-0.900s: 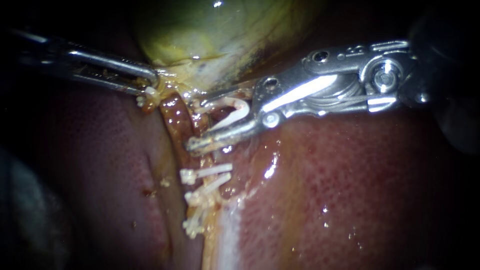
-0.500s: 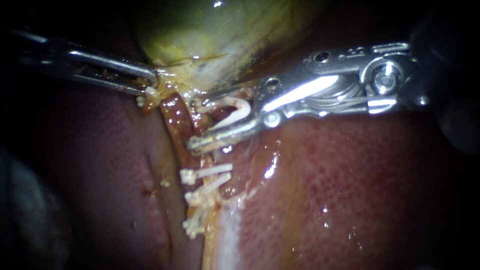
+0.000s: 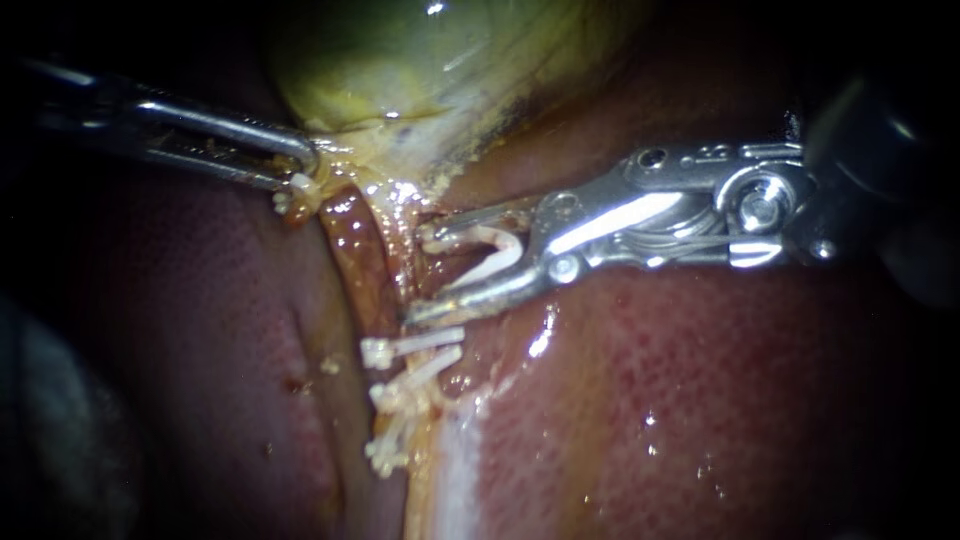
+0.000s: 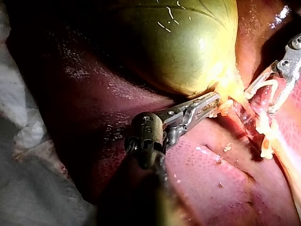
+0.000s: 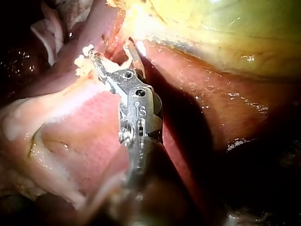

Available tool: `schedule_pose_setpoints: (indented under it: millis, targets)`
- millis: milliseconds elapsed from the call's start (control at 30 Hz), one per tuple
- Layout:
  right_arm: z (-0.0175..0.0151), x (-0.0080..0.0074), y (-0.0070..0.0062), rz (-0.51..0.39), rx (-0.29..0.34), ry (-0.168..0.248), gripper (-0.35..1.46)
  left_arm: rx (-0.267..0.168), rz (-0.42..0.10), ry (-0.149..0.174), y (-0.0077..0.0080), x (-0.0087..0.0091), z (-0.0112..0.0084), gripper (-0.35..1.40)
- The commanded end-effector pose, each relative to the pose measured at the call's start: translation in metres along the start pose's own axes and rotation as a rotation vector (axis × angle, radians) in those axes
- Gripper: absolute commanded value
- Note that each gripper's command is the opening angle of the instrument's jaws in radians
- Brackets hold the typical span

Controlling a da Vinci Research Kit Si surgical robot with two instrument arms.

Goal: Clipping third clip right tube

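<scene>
Two instruments worked beneath the gallbladder (image 3: 420, 60) in the endoscope view. The left instrument (image 3: 297, 170) had its jaws closed on the gallbladder's yellow lower end, probably pulling it up and aside so the tubes were stretched and exposed. The right instrument (image 3: 424, 273) reached in across the liver (image 3: 700, 380). Its jaws stood apart but cradled a white clip (image 3: 497, 250), both touching its legs, with their tips at the right tube (image 3: 402, 262), on the gallbladder side of the older clips (image 3: 412, 345). Whether the tube lay fully inside the clip I could not tell. In the left wrist view, the left jaws pinched pale tissue where the gallbladder narrowed, and the right instrument sat just ahead of them, beside the tubes. In the right wrist view, the right jaws spread in a V against pale tissue under the gallbladder, seemingly set crosswise so the clip would close squarely. The tube itself was hard to make out there.
</scene>
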Motion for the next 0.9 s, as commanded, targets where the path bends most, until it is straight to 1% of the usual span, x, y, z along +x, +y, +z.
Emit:
schedule_pose_setpoints:
  millis: [33,133,200,300,400,500,633,700,800,900]
  targets:
    - [0.0000,-0.0003,0.0002,0.001,-0.001,-0.001,0.48,0.000,0.000,0.000,0.0000,0.0000,0.0000,-0.35]
    - [0.0002,-0.0010,0.0008,0.003,-0.001,0.003,0.48,0.000,0.000,0.000,0.0000,0.0000,0.0000,-0.35]
    - [0.0005,-0.0013,0.0011,0.013,0.004,0.016,0.48,0.000,0.000,0.000,0.0000,0.0000,0.0000,-0.35]
    - [0.0010,-0.0017,0.0016,0.034,0.020,0.052,0.48,0.000,0.000,0.000,0.0000,0.0000,0.0000,-0.35]
    - [0.0018,-0.0020,0.0020,0.072,0.039,0.092,0.48,0.000,0.000,0.000,0.0001,0.0000,0.0000,-0.35]
    - [0.0029,-0.0022,0.0023,0.110,0.054,0.124,0.48,0.001,0.000,0.000,0.0001,0.0000,0.0000,-0.35]
    - [0.0044,-0.0020,0.0027,0.152,0.044,0.168,0.49,0.001,0.000,0.000,0.0001,0.0000,0.0000,-0.35]
    - [0.0050,-0.0017,0.0028,0.172,0.039,0.198,0.50,0.001,0.000,0.000,0.0001,0.0000,0.0000,-0.35]
    - [0.0054,-0.0014,0.0029,0.181,0.049,0.234,0.50,0.001,0.000,0.000,0.0001,0.0000,0.0000,-0.35]
    - [0.0056,-0.0012,0.0028,0.188,0.053,0.260,0.50,0.001,0.000,0.000,0.0001,0.0000,0.0000,-0.35]
